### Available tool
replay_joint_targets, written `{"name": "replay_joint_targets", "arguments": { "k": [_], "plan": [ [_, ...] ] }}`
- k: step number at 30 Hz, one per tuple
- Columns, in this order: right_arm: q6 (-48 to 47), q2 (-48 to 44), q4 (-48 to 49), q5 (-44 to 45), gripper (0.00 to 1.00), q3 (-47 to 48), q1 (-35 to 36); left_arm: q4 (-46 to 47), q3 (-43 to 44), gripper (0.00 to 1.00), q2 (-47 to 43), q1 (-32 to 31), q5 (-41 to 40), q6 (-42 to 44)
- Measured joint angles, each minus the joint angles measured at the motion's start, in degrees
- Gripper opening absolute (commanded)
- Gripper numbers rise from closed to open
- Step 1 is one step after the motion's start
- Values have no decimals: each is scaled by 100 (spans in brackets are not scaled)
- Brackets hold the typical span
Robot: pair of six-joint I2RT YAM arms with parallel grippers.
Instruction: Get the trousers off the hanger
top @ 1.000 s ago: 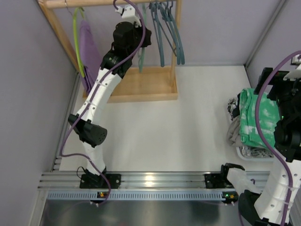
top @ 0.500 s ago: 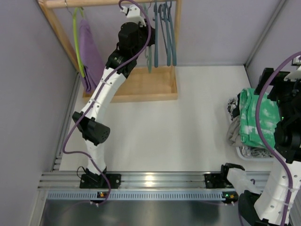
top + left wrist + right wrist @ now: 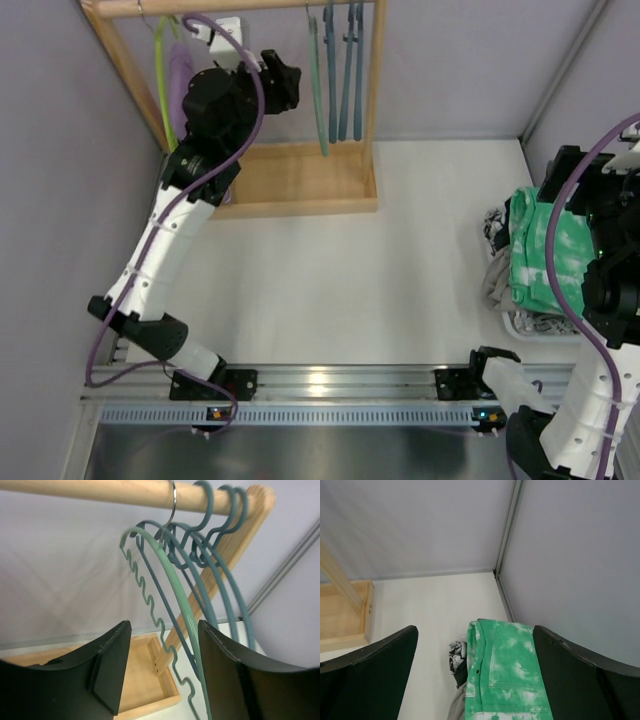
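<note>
The lilac trousers [image 3: 179, 78] hang on a lime hanger [image 3: 161, 90] at the left end of the wooden rail [image 3: 250, 6]. My left gripper [image 3: 284, 74] is up at the rail between them and the bare teal hangers [image 3: 338, 70]. Its jaws stand open [image 3: 162, 675]; a mint hanger [image 3: 172, 587] runs just inside the right finger [image 3: 225, 675], not pinched. The mint-green blotched trousers [image 3: 545, 250] lie folded on the laundry heap at the right. My right gripper [image 3: 476, 680] hovers wide open above them [image 3: 512, 675], holding nothing.
The rack's wooden base tray [image 3: 300, 180] sits under the rail, with a slanted side post [image 3: 125, 70] at the left. A grey-and-dark laundry heap [image 3: 497, 270] lies under the green trousers. Walls close in on the left, back and right.
My left gripper has let go of the mint hanger and opened, swinging left along the rail toward the lilac trousers. The hangers have dropped back to hang straight. The right arm is unmoved.
</note>
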Motion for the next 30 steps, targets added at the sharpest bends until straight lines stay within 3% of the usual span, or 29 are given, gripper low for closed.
{"name": "replay_joint_targets", "arguments": {
  "k": [6, 8, 12, 16, 23, 30],
  "plan": [
    [50, 2, 46, -85, 99, -219, 0, -55, -638, 65, -1261, 4, 9, 33],
    [66, -9, 59, -105, 99, -304, 0, -63, -688, 72, -1539, 28, -66, 125],
    [105, -46, 103, -160, 99, -463, 0, -120, -863, 75, -1998, 387, -153, 282],
    [140, -46, 131, -208, 100, -525, 0, -540, -763, 77, -2063, 1241, -55, 201],
    [149, -107, 162, -260, 99, -621, 0, -1611, -424, 81, -1528, 3460, 813, -258],
    [155, -197, 175, -308, 99, -918, 0, -2124, -85, 82, -1270, 4026, 1425, -291]
  ]
}}
